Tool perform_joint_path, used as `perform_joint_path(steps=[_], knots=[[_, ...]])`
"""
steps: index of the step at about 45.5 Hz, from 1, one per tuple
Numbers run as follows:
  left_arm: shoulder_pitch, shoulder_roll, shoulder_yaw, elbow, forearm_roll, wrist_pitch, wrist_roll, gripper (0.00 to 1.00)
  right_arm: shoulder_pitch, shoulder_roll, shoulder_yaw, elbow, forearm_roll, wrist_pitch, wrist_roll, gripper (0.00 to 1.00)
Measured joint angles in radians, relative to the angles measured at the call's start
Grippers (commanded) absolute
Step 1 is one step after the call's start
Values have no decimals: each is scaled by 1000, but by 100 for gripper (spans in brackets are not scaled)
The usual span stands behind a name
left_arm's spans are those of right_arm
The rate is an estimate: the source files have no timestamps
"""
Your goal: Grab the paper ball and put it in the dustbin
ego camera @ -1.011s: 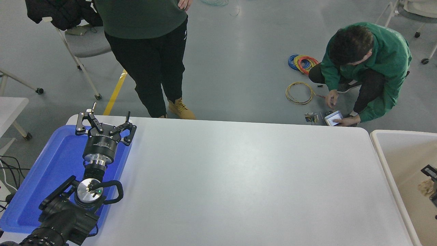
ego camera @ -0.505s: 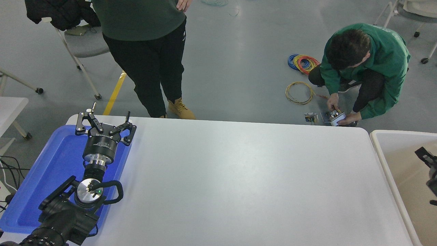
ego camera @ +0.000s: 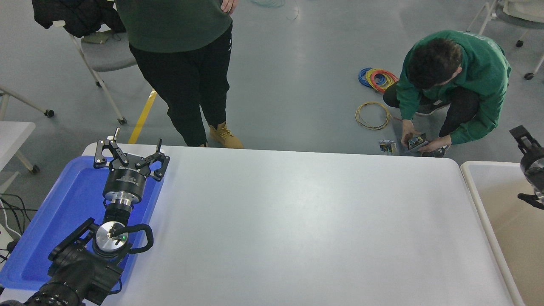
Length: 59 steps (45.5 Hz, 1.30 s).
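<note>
The dustbin (ego camera: pixel 480 208), with a white rounded rim and beige inside, stands off the table's right end and is cut by the picture's right edge. The paper ball does not show anywhere in the head view. My right gripper (ego camera: pixel 525 138) comes in at the right edge above the dustbin's far corner; only part of it is in frame. My left gripper (ego camera: pixel 129 152) is parked open and empty over the blue tray (ego camera: pixel 63 204) at the table's left end.
A person in dark trousers (ego camera: pixel 187 72) stands at the table's far edge, left of middle. Another person in a green jacket (ego camera: pixel 463 80) crouches on the floor beyond the far right corner, beside cable coils (ego camera: pixel 376 78). A chair (ego camera: pixel 102 55) stands at the far left.
My right gripper has risen from over the dustbin's opening to above its far corner. The paper ball seen inside the bin a second ago no longer shows.
</note>
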Motion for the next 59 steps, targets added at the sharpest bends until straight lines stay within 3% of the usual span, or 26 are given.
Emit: perform_joint_path(steps=[14,24,30,38,59], knots=[[0,0,0,0,0,0,0,100,-98,-25,502,286,-12,1,130,100],[0,0,0,0,0,0,0,100,-207,12,722,388,-15,2,269,100],[0,0,0,0,0,0,0,100,-281,51,801,425,-15,11,328,100],[0,0,0,0,0,0,0,100,-388,102,884,500,-16,48,367,100],[0,0,0,0,0,0,0,100,-527,250,998,574,-18,111,411,100]])
